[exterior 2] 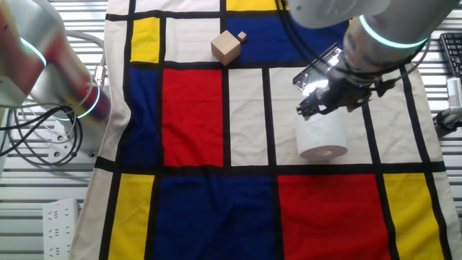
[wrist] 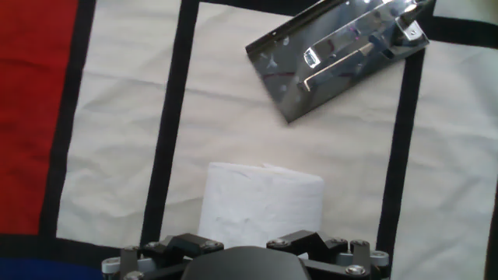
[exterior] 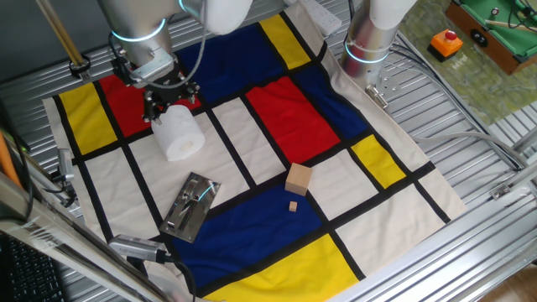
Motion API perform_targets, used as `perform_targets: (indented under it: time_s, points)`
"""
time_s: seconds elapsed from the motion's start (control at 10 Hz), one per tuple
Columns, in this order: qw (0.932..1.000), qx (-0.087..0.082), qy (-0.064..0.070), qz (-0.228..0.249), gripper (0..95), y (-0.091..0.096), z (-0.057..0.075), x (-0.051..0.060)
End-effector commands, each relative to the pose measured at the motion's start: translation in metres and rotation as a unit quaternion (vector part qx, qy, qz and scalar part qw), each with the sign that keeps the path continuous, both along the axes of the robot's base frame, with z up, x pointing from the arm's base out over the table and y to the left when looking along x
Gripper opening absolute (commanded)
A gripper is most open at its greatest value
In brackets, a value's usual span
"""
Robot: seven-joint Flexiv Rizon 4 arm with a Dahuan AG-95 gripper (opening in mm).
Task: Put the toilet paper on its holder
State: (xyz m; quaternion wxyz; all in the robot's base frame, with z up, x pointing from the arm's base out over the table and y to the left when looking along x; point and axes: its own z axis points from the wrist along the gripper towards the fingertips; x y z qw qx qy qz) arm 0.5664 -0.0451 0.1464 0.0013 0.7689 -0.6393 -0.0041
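Observation:
The white toilet paper roll (exterior: 179,134) lies on its side on a white panel of the chequered cloth; it also shows in the other fixed view (exterior 2: 322,134) and low in the hand view (wrist: 263,204). My gripper (exterior: 170,107) (exterior 2: 329,107) is above the roll's rear end. Its jaws are spread above the roll, and the roll does not look squeezed. The fingertips are hidden in the hand view. The shiny metal holder (exterior: 191,205) (exterior 2: 317,67) (wrist: 338,54) lies flat on the cloth a short way beyond the roll, bar side up.
A tan wooden cube (exterior: 298,179) (exterior 2: 225,47) and a small wooden piece (exterior: 293,205) (exterior 2: 242,35) lie on the cloth. A second arm's base (exterior: 369,38) (exterior 2: 68,83) stands at the cloth's edge. Cables and a metal frame surround the cloth.

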Motion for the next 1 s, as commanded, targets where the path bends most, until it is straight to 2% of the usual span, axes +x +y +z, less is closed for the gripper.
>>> perform_targets:
  time_s: [0.1, 0.3, 0.7, 1.0]
  points:
    - [0.9999, -0.001, -0.010, -0.010, 95.0, -0.002, -0.005, 0.000]
    - [0.9998, 0.001, -0.013, -0.014, 95.0, -0.004, -0.009, 0.001]
    - [0.9998, 0.002, -0.009, -0.020, 95.0, -0.005, -0.016, 0.003]
    - [0.9997, 0.005, 0.003, -0.023, 95.0, -0.005, -0.018, 0.005]
